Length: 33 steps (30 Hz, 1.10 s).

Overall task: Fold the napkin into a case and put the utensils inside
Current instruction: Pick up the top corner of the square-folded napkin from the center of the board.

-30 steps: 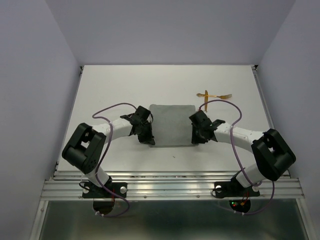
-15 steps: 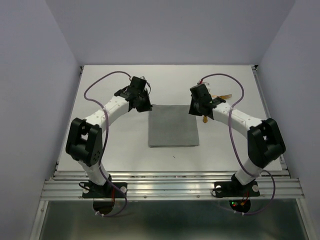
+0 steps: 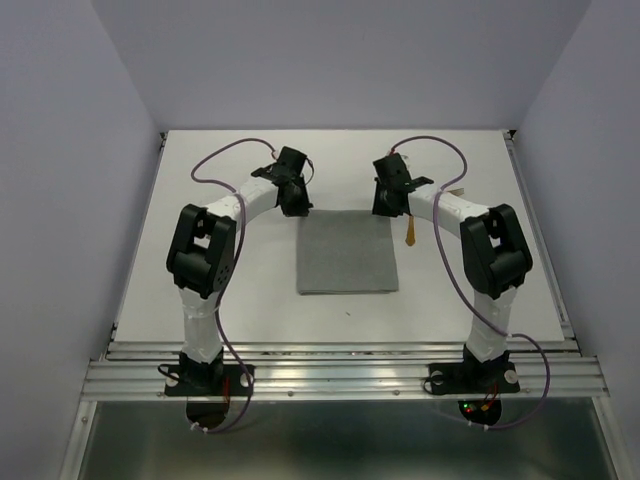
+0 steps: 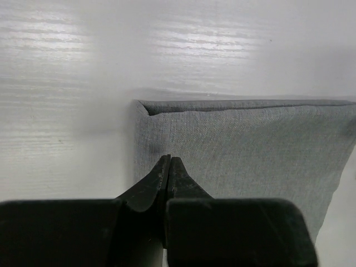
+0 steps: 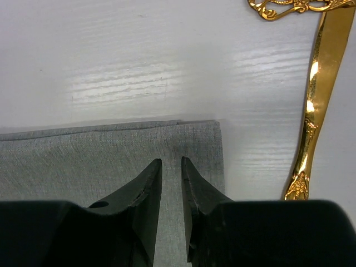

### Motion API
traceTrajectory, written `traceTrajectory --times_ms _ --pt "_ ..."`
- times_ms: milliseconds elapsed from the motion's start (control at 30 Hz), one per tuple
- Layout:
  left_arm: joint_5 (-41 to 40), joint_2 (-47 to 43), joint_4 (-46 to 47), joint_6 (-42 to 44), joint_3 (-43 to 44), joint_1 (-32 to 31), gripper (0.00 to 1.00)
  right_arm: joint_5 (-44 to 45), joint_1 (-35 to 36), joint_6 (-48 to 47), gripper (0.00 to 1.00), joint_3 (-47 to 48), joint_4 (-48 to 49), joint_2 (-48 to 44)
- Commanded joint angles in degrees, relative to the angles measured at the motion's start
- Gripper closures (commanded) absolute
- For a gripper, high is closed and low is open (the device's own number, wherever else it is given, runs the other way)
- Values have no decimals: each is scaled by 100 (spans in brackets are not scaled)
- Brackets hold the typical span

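Both arms have swung from the near corners of the napkin (image 3: 347, 252) to its far corners. Left gripper (image 4: 169, 161) — jaws pressed shut, nothing visibly pinched; right gripper (image 5: 171, 162) — jaws narrowly apart, empty. Napkin lies folded flat, utensils (image 5: 314, 105) just beside its far-right corner. Risk: a fingertip snagging cloth on withdrawal would likely reopen the fold.

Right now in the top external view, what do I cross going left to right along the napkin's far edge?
left gripper at the far-left corner → napkin → right gripper at the far-right corner → utensils on the table just past the napkin.
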Motion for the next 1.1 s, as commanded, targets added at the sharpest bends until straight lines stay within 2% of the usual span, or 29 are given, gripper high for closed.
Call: traceTrajectory --times_ms 0,400,433,833,1067 --pt "-171 118 14 148 295 165 92 -143 -19 -103 74 364 166 213" --pt "-180 962 5 236 497 315 93 -293 -19 -147 74 356 324 574" --pt "-371 971 -4 236 488 315 93 -293 -19 -191 74 364 298 566" --pt "-690 119 -276 367 594 315 93 -152 -151 -454 70 374 166 -295" --pt "-698 -408 -390 218 349 26 93 -318 -274 -455 69 -407 -45 -909"
